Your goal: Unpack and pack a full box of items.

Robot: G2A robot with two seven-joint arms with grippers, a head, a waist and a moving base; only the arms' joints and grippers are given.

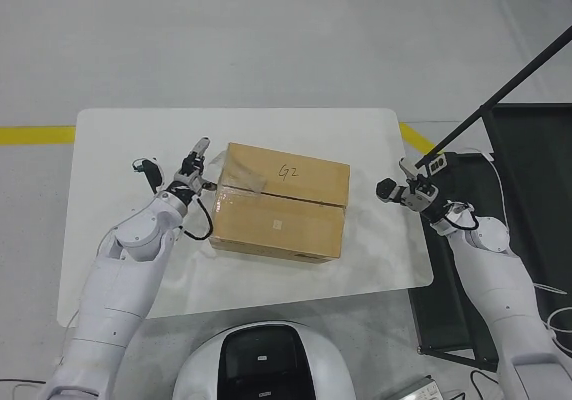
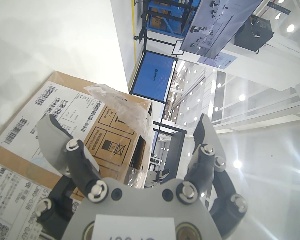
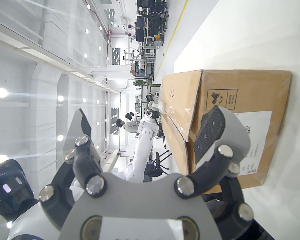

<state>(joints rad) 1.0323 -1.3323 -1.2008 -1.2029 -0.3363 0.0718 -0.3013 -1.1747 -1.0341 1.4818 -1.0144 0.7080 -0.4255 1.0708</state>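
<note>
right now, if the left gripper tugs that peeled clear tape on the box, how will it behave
The clear tape is crumpled and curls free of the box, so it is probably thin, floppy and very light. Its other end seems stuck down along the lid, so a tug may stretch or tear it.

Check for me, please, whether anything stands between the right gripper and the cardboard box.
Nothing visible does. The right gripper is open and faces the near end of the cardboard box, apart from it. Only a bare strip of the white table lies between them.
</note>
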